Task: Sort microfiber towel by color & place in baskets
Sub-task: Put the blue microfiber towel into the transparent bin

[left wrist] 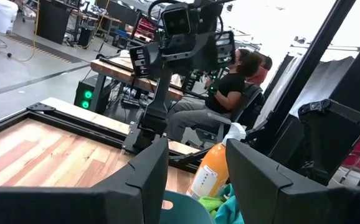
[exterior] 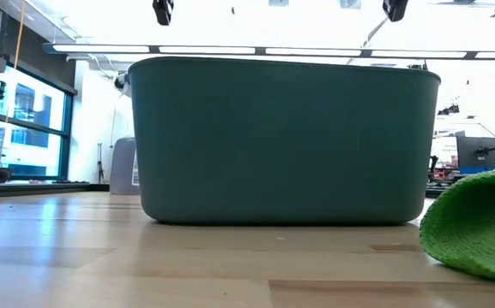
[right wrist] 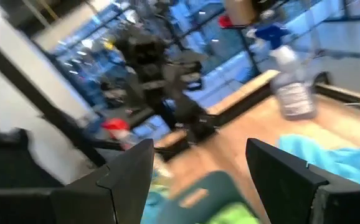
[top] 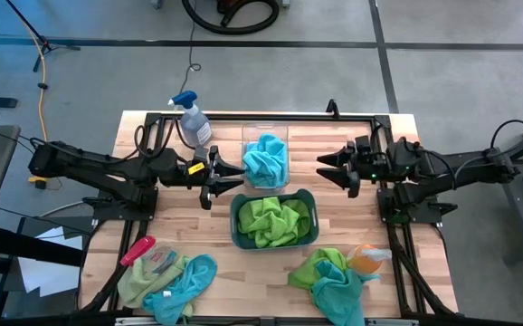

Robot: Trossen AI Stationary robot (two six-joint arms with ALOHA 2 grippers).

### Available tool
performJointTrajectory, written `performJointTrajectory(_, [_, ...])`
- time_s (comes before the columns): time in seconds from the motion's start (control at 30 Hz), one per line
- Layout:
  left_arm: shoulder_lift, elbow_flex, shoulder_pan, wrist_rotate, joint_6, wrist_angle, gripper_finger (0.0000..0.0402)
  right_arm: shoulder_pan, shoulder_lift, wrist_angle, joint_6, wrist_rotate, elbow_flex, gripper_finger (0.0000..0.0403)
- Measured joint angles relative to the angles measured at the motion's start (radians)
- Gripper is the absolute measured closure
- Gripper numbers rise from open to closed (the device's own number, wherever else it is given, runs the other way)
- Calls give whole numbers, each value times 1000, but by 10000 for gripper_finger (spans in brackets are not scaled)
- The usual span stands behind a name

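Note:
Turquoise towels fill the narrow clear bin at the table's middle. Just nearer stands the dark teal bin, holding lime green towels; the low view shows its wall. Mixed green and turquoise towels lie in two heaps on the table, near left and near right. My left gripper hovers open left of the clear bin. My right gripper hovers open right of it. Both wrist views show open, empty fingers: left gripper, right gripper.
A spray bottle with a blue trigger stands at the far left, beside the clear bin. A clear spray bottle with a red-pink trigger is at the near-left heap and an orange bottle by the near-right heap. People sit beyond the table.

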Motion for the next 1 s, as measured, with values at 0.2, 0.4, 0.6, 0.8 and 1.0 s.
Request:
performJointTrajectory(0.2, [0, 0, 0, 0, -18, 0, 253, 19, 112, -105, 54, -168, 148, 149])
performJointTrajectory(0.4, [0, 0, 0, 0, -37, -1, 253, 98, 322, -470, -51, -291, 454, 149])
performJointTrajectory(0.6, [0, 0, 0, 4, -55, -1, 253, 181, 497, -852, -36, -372, 713, 149])
performJointTrajectory(0.8, [0, 0, 0, 27, -55, -3, 253, 299, 615, -1080, 4, -395, 804, 149])
performJointTrajectory(1.0, [0, 0, 0, 29, -54, -4, 253, 387, 719, -1113, -35, -411, 776, 149])
